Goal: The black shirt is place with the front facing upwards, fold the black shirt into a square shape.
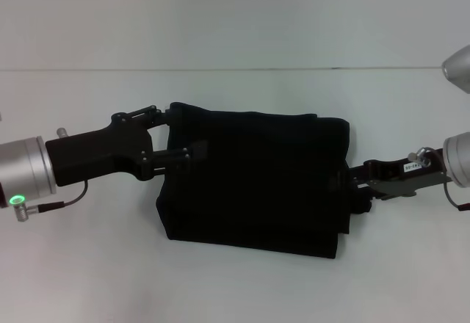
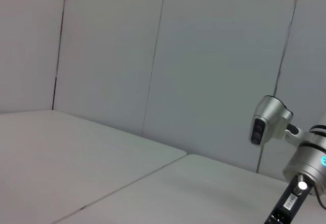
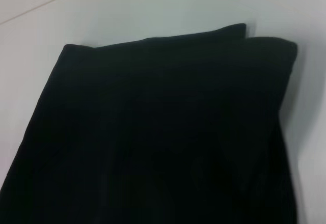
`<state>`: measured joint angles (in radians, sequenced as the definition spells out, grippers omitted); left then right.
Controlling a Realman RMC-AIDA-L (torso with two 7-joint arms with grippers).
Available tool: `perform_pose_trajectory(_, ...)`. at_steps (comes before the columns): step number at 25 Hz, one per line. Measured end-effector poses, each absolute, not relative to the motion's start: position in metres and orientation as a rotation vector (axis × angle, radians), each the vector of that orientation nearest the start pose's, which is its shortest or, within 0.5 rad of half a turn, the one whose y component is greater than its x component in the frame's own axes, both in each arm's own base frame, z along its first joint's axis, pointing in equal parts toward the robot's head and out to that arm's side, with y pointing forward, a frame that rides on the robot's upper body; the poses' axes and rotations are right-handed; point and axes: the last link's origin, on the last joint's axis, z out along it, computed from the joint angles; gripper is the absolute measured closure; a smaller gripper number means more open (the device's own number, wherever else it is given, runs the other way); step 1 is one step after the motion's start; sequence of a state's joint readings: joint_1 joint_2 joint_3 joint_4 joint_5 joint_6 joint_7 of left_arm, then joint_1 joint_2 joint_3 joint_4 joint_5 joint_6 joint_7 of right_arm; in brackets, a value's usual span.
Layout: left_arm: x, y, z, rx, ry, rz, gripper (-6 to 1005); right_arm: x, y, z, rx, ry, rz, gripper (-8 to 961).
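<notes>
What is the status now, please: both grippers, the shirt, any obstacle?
Left gripper open at the black shirt's left edge. Right gripper at its right edge, fingers hidden. Shirt folded into a rough rectangle on the white table. No obstacle seen.

Looks like lab or test room: plain white table (image 1: 235, 286) with seam, bare pale panelled wall (image 2: 168, 56) behind, no furnishings, two-armed robot at work.
</notes>
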<state>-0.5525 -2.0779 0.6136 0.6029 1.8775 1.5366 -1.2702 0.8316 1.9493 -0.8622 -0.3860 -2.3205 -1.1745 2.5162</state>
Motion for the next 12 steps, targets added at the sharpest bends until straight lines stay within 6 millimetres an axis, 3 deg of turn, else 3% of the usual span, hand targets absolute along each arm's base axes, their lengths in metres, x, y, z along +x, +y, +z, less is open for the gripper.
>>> perform_pose_trajectory(12, -0.253, 0.347, 0.012, -2.567, -0.518, -0.868, 156, 0.252, 0.405, -0.027, -2.225, 1.823, 0.162, 225)
